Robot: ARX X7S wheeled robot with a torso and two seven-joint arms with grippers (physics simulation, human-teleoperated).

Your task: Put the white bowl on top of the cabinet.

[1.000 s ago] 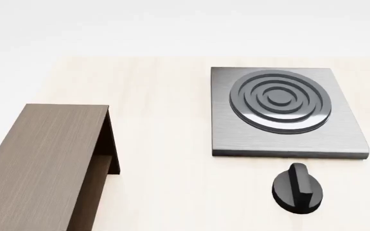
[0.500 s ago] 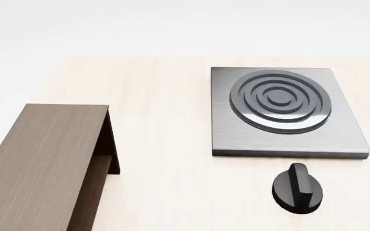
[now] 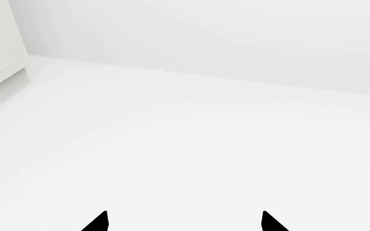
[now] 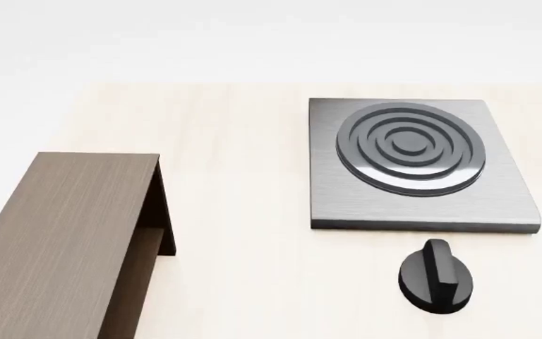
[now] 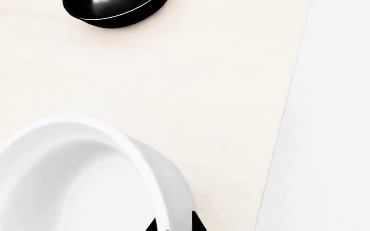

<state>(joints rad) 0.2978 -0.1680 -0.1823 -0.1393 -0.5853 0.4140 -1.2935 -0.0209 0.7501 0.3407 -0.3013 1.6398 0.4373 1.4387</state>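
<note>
Pale wood surface [image 4: 243, 212] | cabinet [image 4: 59, 240] left of stove plate [image 4: 422, 166], top bare | black knob [image 4: 435, 276] just in front of stove plate | left claw [image 3: 183, 222] spread, grasping nothing, over white floor | white bowl [image 5: 69, 178] on surface | right claw [image 5: 174, 225] tips straddle bowl rim, grip state unclear

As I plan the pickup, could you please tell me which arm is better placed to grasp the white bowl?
The right: its end effector sits at the white bowl rim. The left end effector faces only blank white surface.
</note>
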